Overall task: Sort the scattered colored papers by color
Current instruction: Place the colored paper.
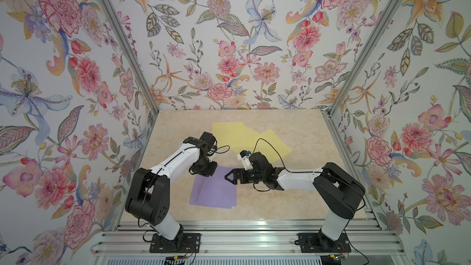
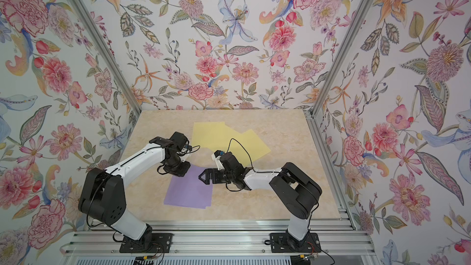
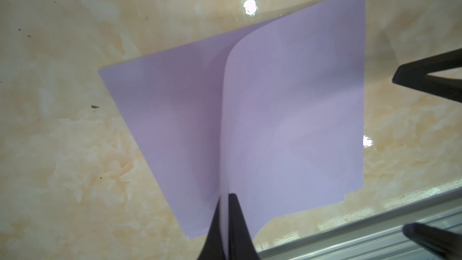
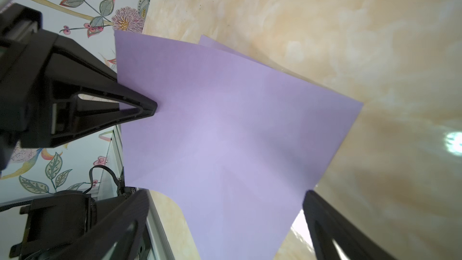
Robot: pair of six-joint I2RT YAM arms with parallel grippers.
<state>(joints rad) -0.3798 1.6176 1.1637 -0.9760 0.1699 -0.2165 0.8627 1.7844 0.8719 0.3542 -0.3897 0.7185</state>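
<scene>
My left gripper (image 3: 226, 197) pinches a purple sheet (image 3: 287, 121); my right gripper (image 1: 227, 176) gapes wide. I aim to lay the sheet flat, edges squared, on the purple pile (image 3: 162, 121).

A: Where could a hand pass freely?

B: Over the bare surface (image 1: 313, 154) toward the right wall (image 1: 407, 149), and along the near strip before the front rail (image 1: 254, 226).

A: And the middle?

B: Crowded. The left hand (image 3: 226, 211), pinched on a raised purple sheet (image 4: 225, 133), and the right hand (image 1: 228, 176), fingers spread, nearly meet above the purple papers (image 1: 211, 195). The yellow papers (image 1: 244, 136) cover the far middle, and the right arm (image 1: 293, 179) lies across the approach from the near right.
</scene>
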